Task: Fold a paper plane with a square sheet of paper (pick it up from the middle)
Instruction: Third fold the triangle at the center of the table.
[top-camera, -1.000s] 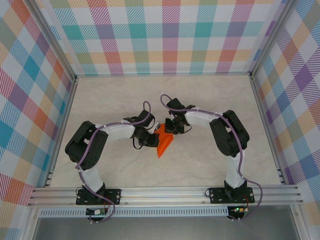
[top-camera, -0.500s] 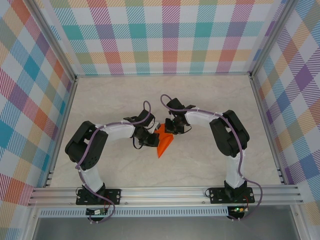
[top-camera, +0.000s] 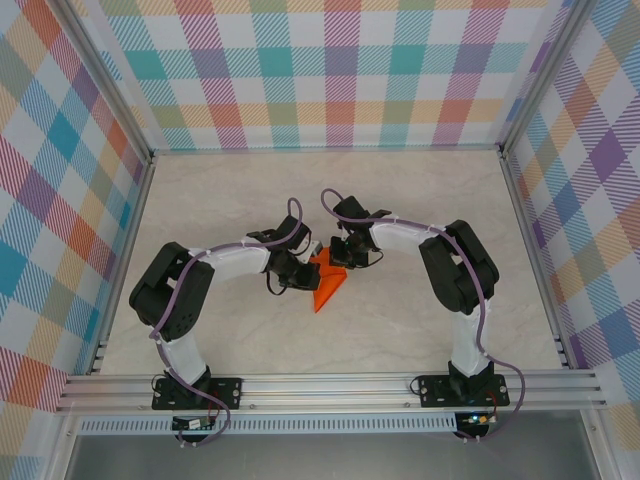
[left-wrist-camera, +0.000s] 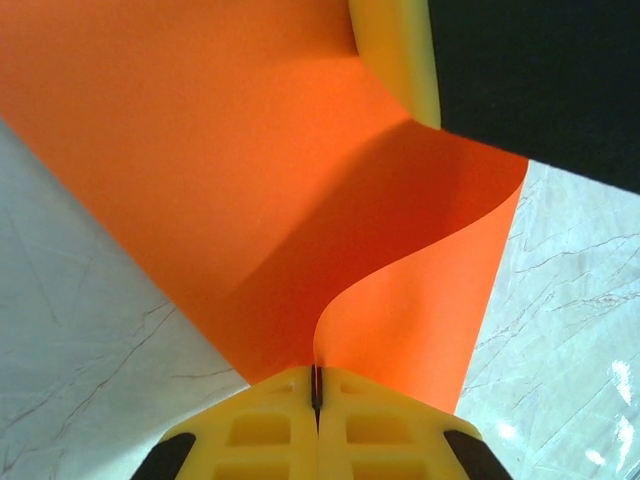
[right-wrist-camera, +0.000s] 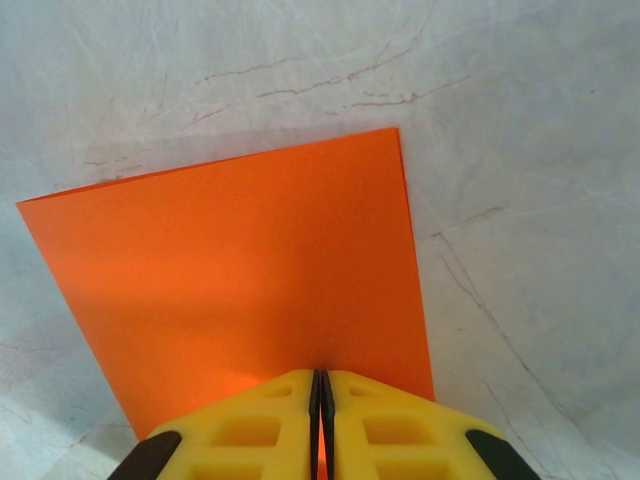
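The paper plane (top-camera: 327, 288) lies about in the middle of the table (top-camera: 430, 200), between the two arms. From above it is a narrow, bright orange triangle. Its tip points to the near side and a little to the left, and its broad end is on the far side, where both grippers meet it. The left gripper (top-camera: 305, 275) comes to it from the left, and the right gripper (top-camera: 338, 262) comes from the far right. They stand just beside each other at the wide end.

In the left wrist view, the yellow jaws of the left gripper (left-wrist-camera: 316, 385) are pressed together. One edge of the orange sheet (left-wrist-camera: 250, 180) runs straight into the slit between them, so this gripper is clenched on the paper. From the jaws the sheet rises in a soft curve, with one layer in shadow under another. At the top, a yellow finger (left-wrist-camera: 395, 50) of the other gripper touches the paper.

In the right wrist view, the jaws of the right gripper (right-wrist-camera: 320, 392) are still a little open, and some orange shows inside the slit. It is not grasping the paper yet. From its fingertips the sheet (right-wrist-camera: 240, 270) lies out flat over the pale marbled table, with a straight far edge and a sharp corner on the right.
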